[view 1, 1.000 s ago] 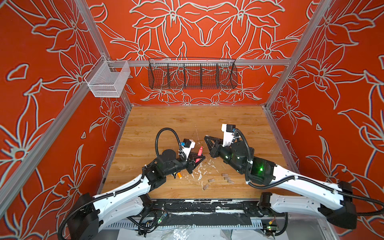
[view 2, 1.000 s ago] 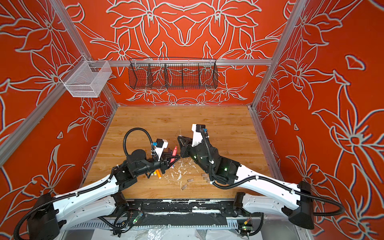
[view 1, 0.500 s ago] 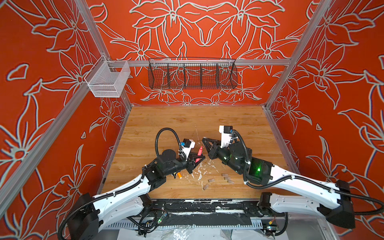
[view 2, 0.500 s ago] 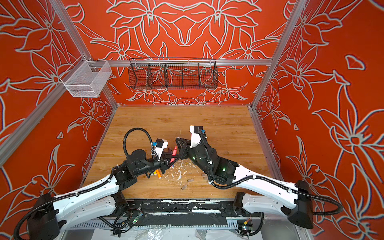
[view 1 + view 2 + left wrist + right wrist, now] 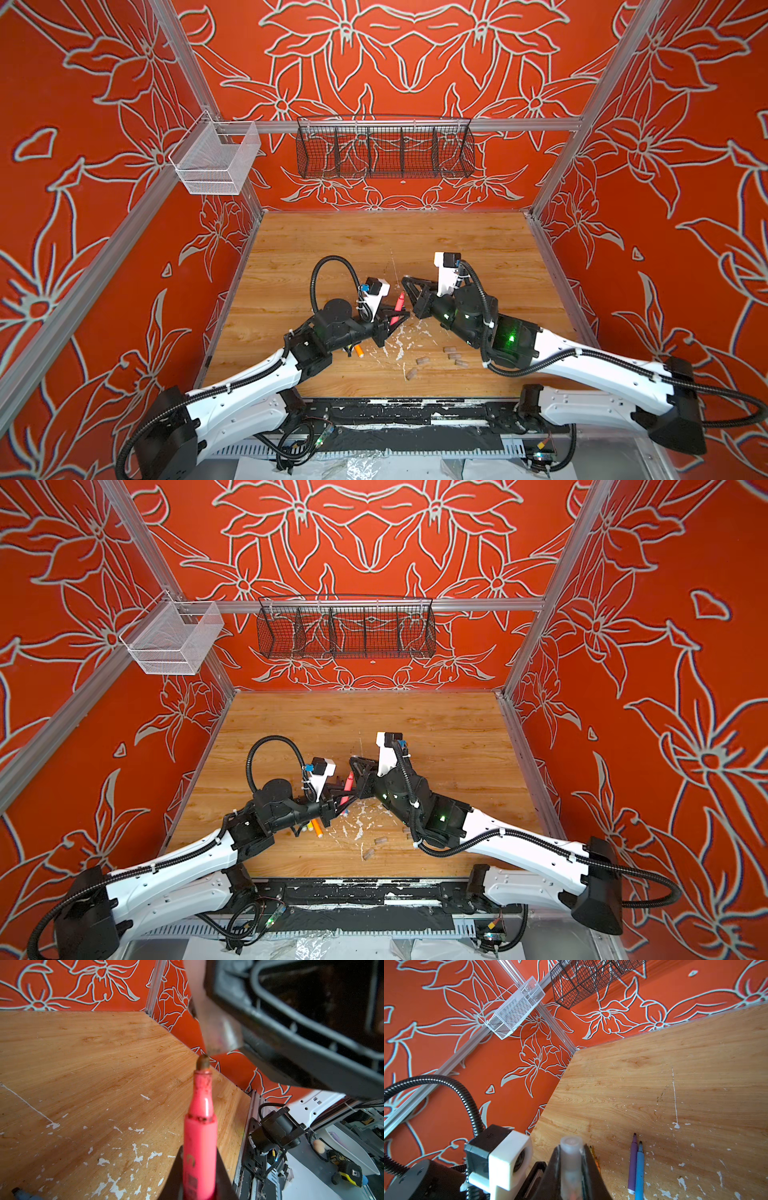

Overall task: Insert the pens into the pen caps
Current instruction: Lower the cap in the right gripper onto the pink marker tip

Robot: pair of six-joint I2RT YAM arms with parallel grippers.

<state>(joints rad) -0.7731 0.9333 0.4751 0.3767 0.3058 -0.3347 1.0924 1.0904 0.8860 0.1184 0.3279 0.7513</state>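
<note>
My left gripper (image 5: 394,319) (image 5: 199,1164) is shut on a pink pen (image 5: 400,301) (image 5: 200,1138), whose dark felt tip points up and away from the table. My right gripper (image 5: 406,283) (image 5: 572,1154) is shut on a translucent pen cap (image 5: 571,1159). In the left wrist view that cap (image 5: 216,1026) is a blurred shape just beyond the pen's tip; whether they touch I cannot tell. Several loose pen caps (image 5: 454,356) (image 5: 380,840) lie on the table near its front. A purple pen (image 5: 632,1164) and a blue pen (image 5: 639,1171) lie side by side, uncapped.
An orange pen (image 5: 358,350) (image 5: 318,828) lies under the left arm's wrist. White paint flecks (image 5: 399,343) mark the wooden table (image 5: 374,245). A black wire basket (image 5: 384,147) hangs on the back rail and a white mesh basket (image 5: 214,162) on the left rail.
My right gripper has moved a little to the left with the cap, closer to the pink pen's tip. The left arm has stayed still.
</note>
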